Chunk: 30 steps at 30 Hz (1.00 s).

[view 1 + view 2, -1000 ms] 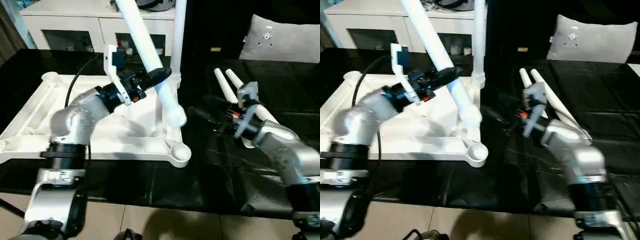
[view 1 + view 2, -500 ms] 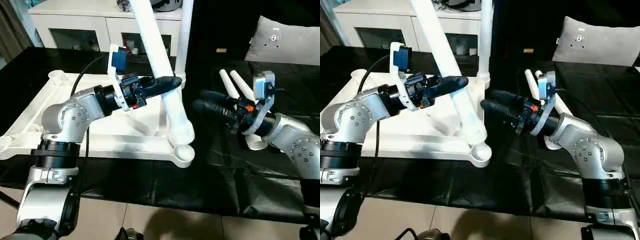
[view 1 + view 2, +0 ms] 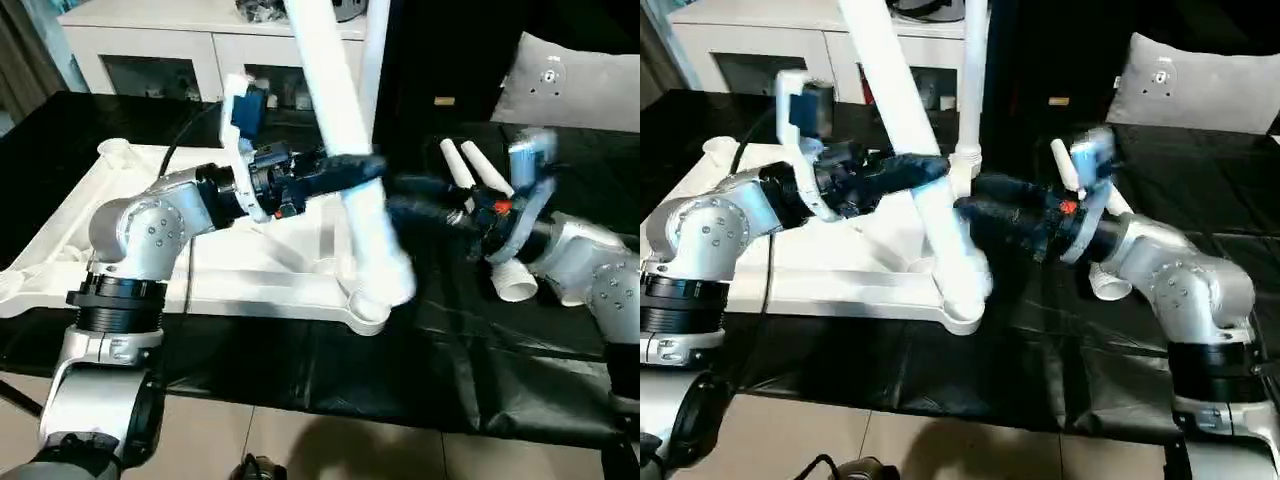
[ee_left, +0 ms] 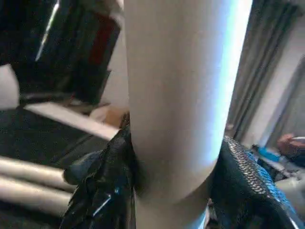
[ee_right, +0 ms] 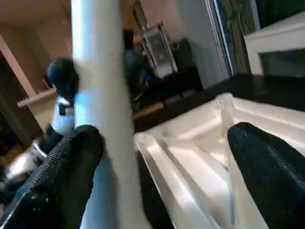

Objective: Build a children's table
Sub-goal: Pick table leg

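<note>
**One leg held aslant over the upturned tabletop**

One white tube leg (image 3: 345,150) is clamped between the left gripper's (image 3: 345,170) fingers (image 4: 105,186). Its long axis runs steeply, top leaning away to the left, flared end low beside the near right corner socket (image 3: 368,312) of the tabletop (image 3: 120,235), which lies ribs-up on the black table (image 3: 420,370). The right gripper (image 3: 985,205), jaws wide apart, sits just beside the leg. Another leg (image 3: 970,80) stands upright in the far corner; two more legs (image 3: 480,185) lie behind the right arm. No writing is legible.
</note>
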### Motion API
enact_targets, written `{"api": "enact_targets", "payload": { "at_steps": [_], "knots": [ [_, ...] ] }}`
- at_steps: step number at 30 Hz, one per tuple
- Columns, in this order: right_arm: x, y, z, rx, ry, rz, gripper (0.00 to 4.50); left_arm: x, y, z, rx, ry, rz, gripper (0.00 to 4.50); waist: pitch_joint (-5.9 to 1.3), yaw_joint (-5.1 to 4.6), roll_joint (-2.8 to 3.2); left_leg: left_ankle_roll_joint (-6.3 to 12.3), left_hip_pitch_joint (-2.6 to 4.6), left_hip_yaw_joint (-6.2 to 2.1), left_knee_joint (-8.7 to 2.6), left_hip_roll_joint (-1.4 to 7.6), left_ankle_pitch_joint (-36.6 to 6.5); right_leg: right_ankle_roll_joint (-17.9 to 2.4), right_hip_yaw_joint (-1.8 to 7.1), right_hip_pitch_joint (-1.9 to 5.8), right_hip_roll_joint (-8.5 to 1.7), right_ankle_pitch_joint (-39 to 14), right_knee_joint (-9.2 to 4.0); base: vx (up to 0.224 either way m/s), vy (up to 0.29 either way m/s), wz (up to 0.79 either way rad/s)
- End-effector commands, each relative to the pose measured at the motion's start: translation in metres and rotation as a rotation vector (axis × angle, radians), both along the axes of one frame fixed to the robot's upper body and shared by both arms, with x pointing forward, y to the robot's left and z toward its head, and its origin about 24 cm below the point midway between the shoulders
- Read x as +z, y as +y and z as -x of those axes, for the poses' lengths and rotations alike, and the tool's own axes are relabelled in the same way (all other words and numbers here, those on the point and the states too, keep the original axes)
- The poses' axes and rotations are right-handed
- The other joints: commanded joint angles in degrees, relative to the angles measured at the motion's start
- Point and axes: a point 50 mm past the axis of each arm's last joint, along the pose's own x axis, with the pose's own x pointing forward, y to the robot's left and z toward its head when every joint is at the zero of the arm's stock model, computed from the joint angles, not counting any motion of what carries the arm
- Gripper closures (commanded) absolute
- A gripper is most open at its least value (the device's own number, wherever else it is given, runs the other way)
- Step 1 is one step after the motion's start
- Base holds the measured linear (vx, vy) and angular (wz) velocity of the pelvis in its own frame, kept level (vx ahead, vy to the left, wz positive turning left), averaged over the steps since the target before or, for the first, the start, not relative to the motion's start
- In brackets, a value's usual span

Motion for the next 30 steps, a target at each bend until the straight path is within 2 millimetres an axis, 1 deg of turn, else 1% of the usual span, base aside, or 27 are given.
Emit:
{"api": "enact_targets", "payload": {
  "at_steps": [1,3,5,9,10,14,15,18,19,22,23,24,25,27,29,30],
  "knots": [
    [0.008,-0.003,0.001,0.008,-0.001,-0.08,0.0,0.013,0.0,0.004,-0.042,-0.032,0.057,2.62,-4.52,0.15,-1.32,2.95,1.6,-1.82,-3.41,4.21,-4.63,-8.91,3.58,2.85,-6.22,-14.15,-4.35,0.0,0.0,0.0],
    [0.009,-0.005,0.001,0.005,0.002,-0.101,0.0,0.014,0.001,0.005,-0.05,-0.027,0.076,2.62,-4.51,0.29,-1.38,2.79,1.62,-1.85,-3.45,4.23,-4.63,-8.52,3.55,2.87,-6.15,-14.54,-4.37,0.0,0.0,0.0],
    [0.009,-0.006,0.001,-0.002,0.006,-0.123,0.0,0.015,0.002,0.005,-0.058,-0.025,0.093,2.62,-4.53,0.32,-1.2,2.41,1.69,-1.89,-3.47,4.27,-4.82,-8.37,3.53,2.84,-6.22,-14.98,-4.42,0.0,0.0,0.0],
    [0.011,-0.008,0.002,0.001,0.01,-0.154,0.0,0.017,0.003,0.007,-0.074,-0.023,0.119,2.62,-4.55,0.36,-1.3,1.95,1.7,-1.89,-3.54,4.22,-4.94,-7.86,3.55,2.87,-6.18,-15.27,-4.48,0.0,0.0,0.0],
    [0.01,-0.008,0.002,0.001,0.011,-0.155,0.0,0.018,0.004,0.007,-0.075,-0.022,0.125,2.62,-4.58,0.37,-1.17,1.93,1.71,-1.93,-3.56,4.28,-4.73,-8.03,3.53,2.83,-6.14,-14.67,-4.4,0.0,0.0,0.0],
    [0.009,-0.007,0.004,0.003,0.016,-0.15,0.0,0.018,0.005,0.007,-0.076,-0.018,0.13,2.62,-4.59,0.39,-1.16,1.94,1.64,-1.9,-3.51,4.19,-4.71,-8.17,3.55,2.92,-6.16,-14.09,-4.35,0.0,0.0,0.0],
    [0.009,-0.006,0.005,0.013,0.012,-0.133,0.0,0.017,0.005,0.007,-0.072,-0.022,0.11,2.62,-4.55,0.39,-1.1,1.91,1.63,-1.9,-3.52,4.18,-4.79,-8.0,3.54,2.9,-6.15,-14.43,-4.42,0.0,0.0,0.0],
    [0.007,-0.004,0.008,0.028,0.003,-0.096,0.0,0.014,0.004,0.007,-0.064,-0.029,0.074,2.62,-4.55,0.39,-1.2,1.82,1.64,-1.92,-3.56,4.17,-4.7,-7.38,3.57,2.94,-6.05,-14.67,-4.48,0.0,0.0,0.0],
    [0.004,0.001,0.012,0.059,-0.005,-0.047,0.0,0.009,0.002,0.006,-0.051,-0.054,0.009,2.62,-4.55,0.38,-1.14,1.74,1.64,-2.02,-3.62,4.2,-4.71,-6.88,3.55,2.95,-6.03,-15.06,-4.5,0.0,0.0,0.0],
    [-0.003,0.009,0.019,0.121,-0.022,0.031,0.0,0.003,-0.001,0.006,-0.051,-0.077,-0.053,2.62,-4.44,0.43,-1.2,1.64,1.69,-2.06,-3.73,4.36,-5.16,-6.18,3.68,2.92,-6.04,-15.38,-4.54,0.0,0.0,0.0],
    [-0.005,0.011,0.021,0.144,-0.025,0.051,0.0,0.001,-0.002,0.006,-0.053,-0.086,-0.073,2.62,-4.47,0.4,-1.15,1.5,1.71,-2.09,-3.74,4.41,-5.32,-6.3,3.71,2.93,-6.16,-15.34,-4.49,0.0,0.0,0.0],
    [-0.005,0.011,0.021,0.147,-0.026,0.053,0.0,0.001,-0.002,0.006,-0.052,-0.089,-0.077,2.62,-4.44,0.33,-1.24,1.47,1.65,-2.04,-3.76,4.4,-5.4,-6.33,3.72,2.95,-6.15,-15.37,-4.51,0.0,0.0,0.0],
    [-0.007,0.013,0.024,0.186,-0.029,0.069,0.0,-0.002,-0.004,0.005,-0.042,-0.137,-0.119,2.62,-4.37,0.38,-1.31,1.6,1.64,-2.06,-3.76,4.33,-5.88,-6.23,3.72,2.95,-6.23,-16.41,-4.77,0.0,0.0,0.0],
    [-0.012,0.016,0.026,0.212,-0.035,0.135,0.0,-0.004,-0.008,0.005,-0.047,-0.167,-0.156,2.62,-4.34,0.44,-1.31,1.24,1.72,-2.06,-3.78,4.42,-6.24,-5.7,3.77,2.94,-6.28,-17.4,-4.79,0.0,0.0,0.0],
    [-0.023,0.017,0.024,0.218,-0.037,0.234,0.0,-0.006,-0.011,0.007,-0.08,-0.194,-0.194,2.62,-4.35,0.4,-1.25,0.84,1.73,-2.09,-3.78,4.46,-6.25,-5.72,3.79,2.89,-6.32,-17.43,-4.72,0.0,0.0,0.0],
    [-0.026,0.017,0.023,0.217,-0.036,0.252,0.0,-0.007,-0.012,0.007,-0.093,-0.198,-0.199,2.62,-4.29,0.28,-1.32,0.74,1.7,-2.08,-3.81,4.42,-6.35,-5.82,3.78,2.83,-6.29,-17.51,-4.76,0.0,0.0,0.0]
  ]
}}
